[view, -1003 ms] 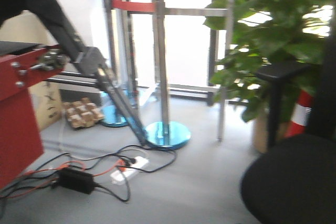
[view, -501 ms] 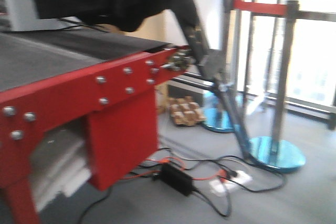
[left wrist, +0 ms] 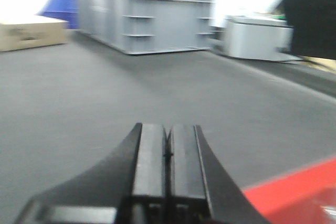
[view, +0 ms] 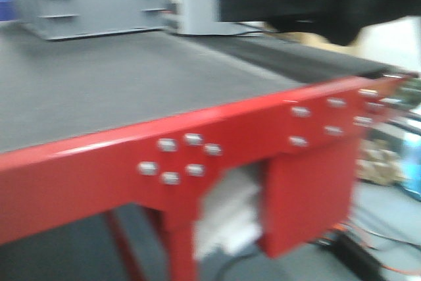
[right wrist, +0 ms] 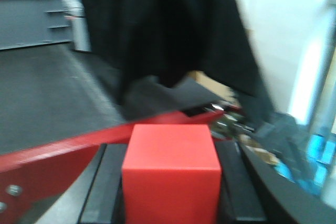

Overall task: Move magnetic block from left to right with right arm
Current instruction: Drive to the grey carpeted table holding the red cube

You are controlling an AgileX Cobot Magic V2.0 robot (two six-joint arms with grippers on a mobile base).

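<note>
The magnetic block [right wrist: 170,174], a plain bright red cube, fills the lower middle of the right wrist view. My right gripper [right wrist: 170,148] is shut on it, with a black finger [right wrist: 105,182] pressed against each side. It hangs just off the red edge of the table [right wrist: 63,148]. My left gripper [left wrist: 168,129] is shut and holds nothing, its two pads pressed together above the dark grey tabletop [left wrist: 105,87]. The front view shows neither gripper and no block.
The table has a red bolted frame [view: 197,156] and a dark grey top. Large grey crates [left wrist: 142,9], a cardboard box [left wrist: 31,32] and a grey device [left wrist: 257,38] stand at the back. A black cloth [right wrist: 168,30] hangs near the right corner. Cables lie on the floor [view: 388,255].
The front view has swung left, from the floor, stanchions and plant to the red table, which now fills the frame.
</note>
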